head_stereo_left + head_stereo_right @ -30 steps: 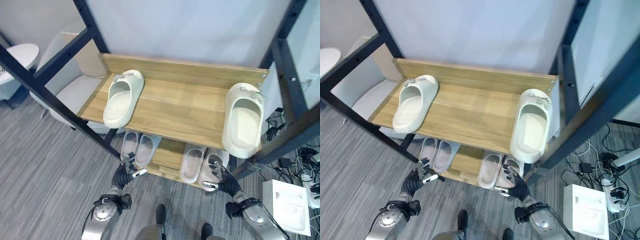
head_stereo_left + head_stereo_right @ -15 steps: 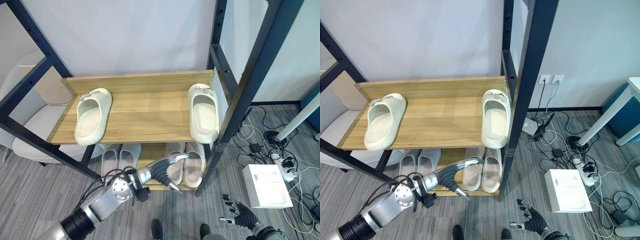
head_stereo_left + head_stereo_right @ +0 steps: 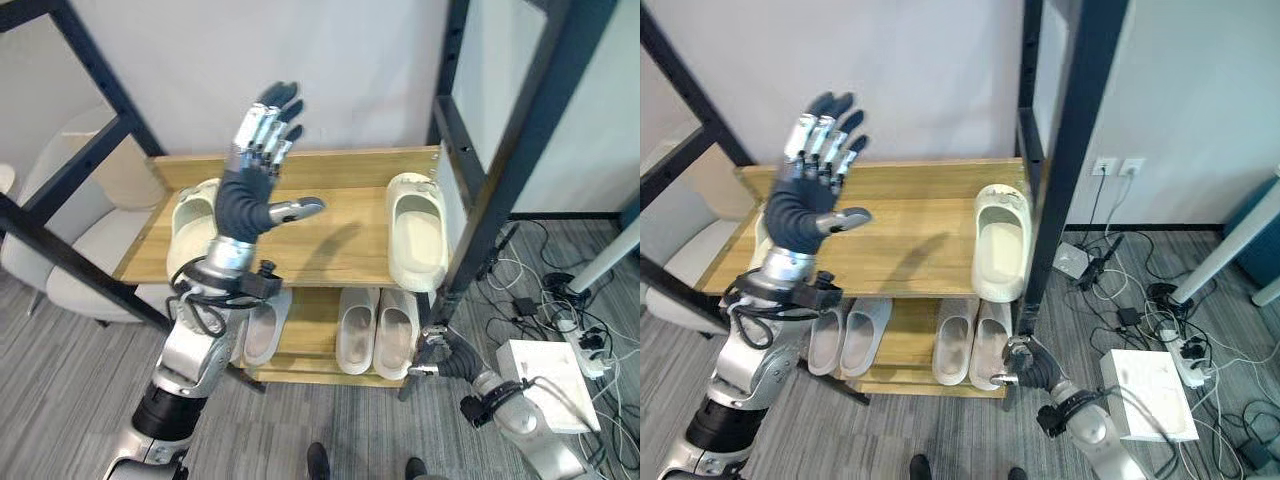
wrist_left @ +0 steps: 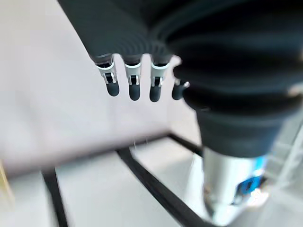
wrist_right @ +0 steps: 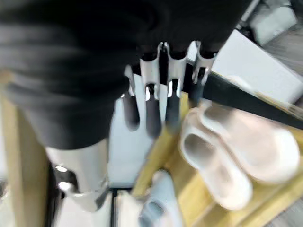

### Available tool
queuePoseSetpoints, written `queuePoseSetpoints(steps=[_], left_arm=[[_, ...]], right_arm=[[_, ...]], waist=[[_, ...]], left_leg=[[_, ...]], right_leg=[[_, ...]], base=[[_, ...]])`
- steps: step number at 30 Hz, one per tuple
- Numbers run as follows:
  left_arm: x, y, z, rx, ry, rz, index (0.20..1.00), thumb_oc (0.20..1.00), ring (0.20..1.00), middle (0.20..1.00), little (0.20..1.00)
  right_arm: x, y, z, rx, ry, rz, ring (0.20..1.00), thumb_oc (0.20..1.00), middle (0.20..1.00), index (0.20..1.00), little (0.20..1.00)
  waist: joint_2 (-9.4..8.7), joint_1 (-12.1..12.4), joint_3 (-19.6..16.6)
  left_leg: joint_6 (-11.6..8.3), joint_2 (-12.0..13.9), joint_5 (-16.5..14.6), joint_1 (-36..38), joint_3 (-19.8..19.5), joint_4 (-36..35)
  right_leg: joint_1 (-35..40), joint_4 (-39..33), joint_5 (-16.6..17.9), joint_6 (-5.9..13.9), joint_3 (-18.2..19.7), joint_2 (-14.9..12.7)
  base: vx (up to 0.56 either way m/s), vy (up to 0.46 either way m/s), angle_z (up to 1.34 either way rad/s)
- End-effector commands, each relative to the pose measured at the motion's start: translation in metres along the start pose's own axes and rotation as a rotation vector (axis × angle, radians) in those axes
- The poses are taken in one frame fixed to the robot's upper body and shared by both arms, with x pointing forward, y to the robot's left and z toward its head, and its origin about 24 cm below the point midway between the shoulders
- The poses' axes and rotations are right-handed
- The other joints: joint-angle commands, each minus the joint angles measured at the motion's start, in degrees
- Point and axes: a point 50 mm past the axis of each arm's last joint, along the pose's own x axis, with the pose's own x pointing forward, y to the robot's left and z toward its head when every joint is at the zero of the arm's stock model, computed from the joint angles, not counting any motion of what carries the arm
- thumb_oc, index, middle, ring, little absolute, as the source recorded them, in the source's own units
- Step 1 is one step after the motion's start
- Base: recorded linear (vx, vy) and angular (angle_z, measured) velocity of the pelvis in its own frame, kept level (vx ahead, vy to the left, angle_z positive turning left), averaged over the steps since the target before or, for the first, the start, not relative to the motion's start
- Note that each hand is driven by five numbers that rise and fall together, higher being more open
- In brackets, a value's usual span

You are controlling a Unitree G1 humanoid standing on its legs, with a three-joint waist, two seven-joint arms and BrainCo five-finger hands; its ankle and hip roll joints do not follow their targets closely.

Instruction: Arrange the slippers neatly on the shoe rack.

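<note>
The wooden shoe rack's top shelf carries two cream slippers. One slipper lies at its left end, partly hidden behind my left arm. The other slipper lies at the right end, by the black post. Two pale pairs stand on the lower shelf. My left hand is raised high above the top shelf, open, fingers straight, holding nothing. My right hand hangs low beside the rack's right post, near the lower right pair, its fingers straight and empty.
Black frame posts stand around the rack. A white chair sits to the left. On the floor at the right lie a white box, a power strip and loose cables.
The camera view has shifted. My left arm swung up from in front of the lower shelf to above the top shelf. My right hand moved toward the rack's right post.
</note>
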Motion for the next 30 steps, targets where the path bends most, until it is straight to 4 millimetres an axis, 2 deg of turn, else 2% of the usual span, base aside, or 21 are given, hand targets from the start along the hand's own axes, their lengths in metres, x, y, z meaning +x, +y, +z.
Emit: queuePoseSetpoints(steps=[1, 2, 4, 5, 9, 11, 14, 15, 18, 30], left_arm=[[0.031, 0.001, 0.022, 0.277, -0.221, 0.101, 1.0, 1.0, 1.0, 1.0, 1.0], [0.037, 0.013, 0.019, 0.444, -0.234, 0.099, 1.0, 1.0, 1.0, 1.0, 1.0], [0.039, 0.022, 0.017, 0.567, -0.238, 0.098, 1.0, 1.0, 1.0, 1.0, 1.0], [0.04, 0.034, 0.013, 0.737, -0.239, 0.092, 1.0, 1.0, 1.0, 1.0, 1.0], [0.032, 0.065, -0.008, 1.043, -0.137, 0.112, 1.0, 1.0, 1.0, 1.0, 1.0], [0.031, 0.069, -0.01, 1.082, -0.126, 0.119, 1.0, 1.0, 1.0, 1.0, 1.0], [0.028, 0.086, -0.014, 1.208, -0.088, 0.132, 1.0, 1.0, 1.0, 1.0, 1.0], [0.025, 0.098, -0.018, 1.286, -0.048, 0.133, 1.0, 1.0, 1.0, 1.0, 1.0], [0.02, 0.116, -0.023, 1.39, 0.016, 0.142, 1.0, 1.0, 1.0, 1.0, 1.0], [0.011, 0.148, -0.032, 1.59, 0.141, 0.096, 1.0, 1.0, 1.0, 1.0, 1.0]], right_arm=[[0.007, -0.013, 0.033, -0.089, -0.169, -0.078, 1.0, 1.0, 1.0, 1.0, 1.0], [0.01, -0.013, 0.036, -0.103, -0.181, -0.083, 1.0, 1.0, 1.0, 1.0, 1.0], [0.012, -0.013, 0.037, -0.109, -0.185, -0.088, 1.0, 1.0, 1.0, 1.0, 1.0], [0.012, -0.017, 0.04, -0.096, -0.197, -0.1, 1.0, 1.0, 1.0, 1.0, 1.0], [0.014, -0.022, 0.039, -0.095, -0.19, -0.133, 1.0, 1.0, 1.0, 1.0, 1.0], [0.015, -0.021, 0.037, -0.096, -0.183, -0.133, 1.0, 1.0, 1.0, 1.0, 1.0], [0.014, -0.022, 0.035, -0.102, -0.172, -0.134, 1.0, 1.0, 1.0, 1.0, 1.0], [0.012, -0.023, 0.031, -0.11, -0.158, -0.139, 1.0, 1.0, 1.0, 1.0, 1.0], [0.012, -0.026, 0.025, -0.13, -0.13, -0.155, 1.0, 1.0, 1.0, 1.0, 1.0], [0.016, -0.035, 0.027, -0.148, -0.124, -0.2, 1.0, 1.0, 1.0, 1.0, 1.0]], waist=[[-0.38, -0.8, 1.0], [-0.24, -0.8, 0.9], [-0.21, -0.8, 0.8], [-0.18, -0.7, 0.7], [-0.42, -0.3, 0.6], [-0.47, -0.3, 0.6], [-0.59, -0.2, 0.5], [-0.54, -0.2, 0.5], [-0.47, -0.3, 0.5], [-0.33, -0.5, 0.5]], left_leg=[[-2.72, 2.7, -5.2, 2.6, -0.2, -0.3], [-2.79, 2.7, -5.4, 2.8, -0.2, -0.3], [-2.78, 2.8, -5.3, 2.8, -0.1, -0.3], [-2.85, 2.8, -5.4, 2.8, -0.1, -0.3], [-2.85, 2.4, -5.7, 2.7, -0.4, -0.3], [-2.83, 2.4, -5.7, 2.7, -0.4, -0.3], [-2.83, 2.4, -5.9, 2.8, -0.3, -0.3], [-2.84, 2.4, -6.0, 2.9, -0.2, -0.3], [-2.79, 2.3, -6.2, 3.0, 0.0, -0.3], [-2.58, 2.2, -6.7, 3.6, 0.3, -0.3]], right_leg=[[-1.3, 0.0, -1.5, 2.71, -2.6, -1.6], [-1.2, 0.0, -1.4, 2.77, -2.4, -1.6], [-1.4, 0.0, -1.4, 2.77, -2.3, -1.5], [-1.4, 0.0, -1.2, 2.84, -2.4, -1.6], [-1.4, 0.0, -1.3, 2.74, -2.7, -1.7], [-1.4, 0.0, -1.4, 2.74, -2.8, -1.7], [-1.3, 0.0, -1.3, 2.77, -2.8, -1.8], [-1.4, 0.0, -1.3, 2.82, -2.8, -1.8], [-1.4, 0.0, -1.3, 2.85, -2.5, -1.8], [-1.0, 0.0, -1.5, 2.95, -2.4, -2.1]], base=[[0.03, -0.013, -0.08], [0.04, -0.014, 0.06], [0.05, -0.014, -0.06], [0.06, -0.013, -0.07], [0.04, -0.003, 0.01], [0.0, 0.0, 0.0], [0.0, 0.0, 0.0], [0.0, 0.0, 0.0], [0.0, 0.0, 0.0], [0.0, 0.0, 0.0]])
